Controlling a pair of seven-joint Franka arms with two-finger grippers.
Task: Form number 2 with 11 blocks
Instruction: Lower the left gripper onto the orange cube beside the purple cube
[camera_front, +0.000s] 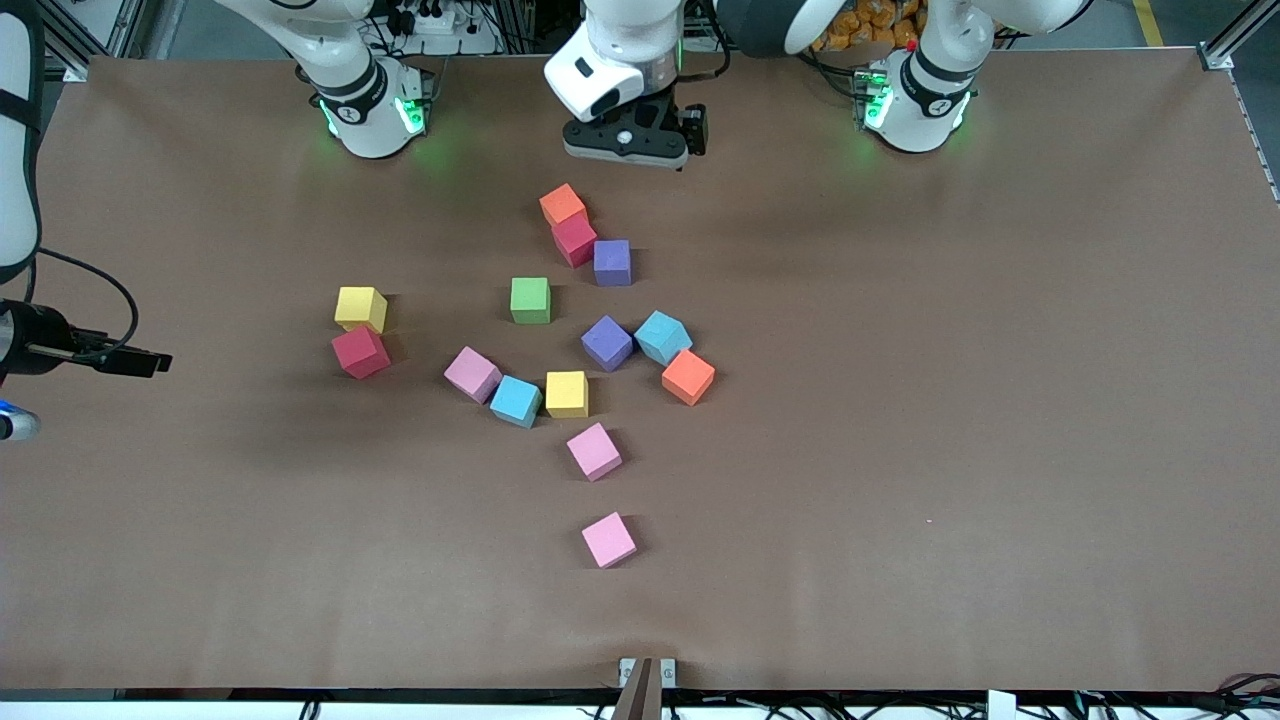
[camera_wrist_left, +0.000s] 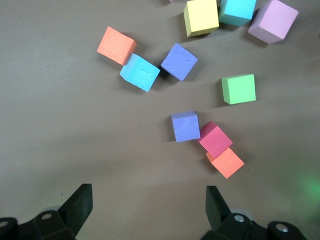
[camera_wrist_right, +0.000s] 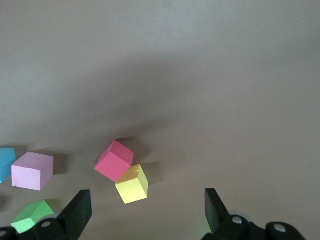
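Tabletop (camera_front: 900, 450): no containers present; the blocks (camera_front: 567, 393) lie scattered mid-table, several touching, no number 2 begun. Left gripper (camera_front: 640, 150) hangs over the cluster's base-side edge, right gripper (camera_front: 130, 358) over the right arm's end, both with jaws open, empty. Risk, judged: wide jaws nudging touching neighbours, or taking a bright pink cube (camera_front: 608, 539) for the mauve one (camera_front: 472, 374).
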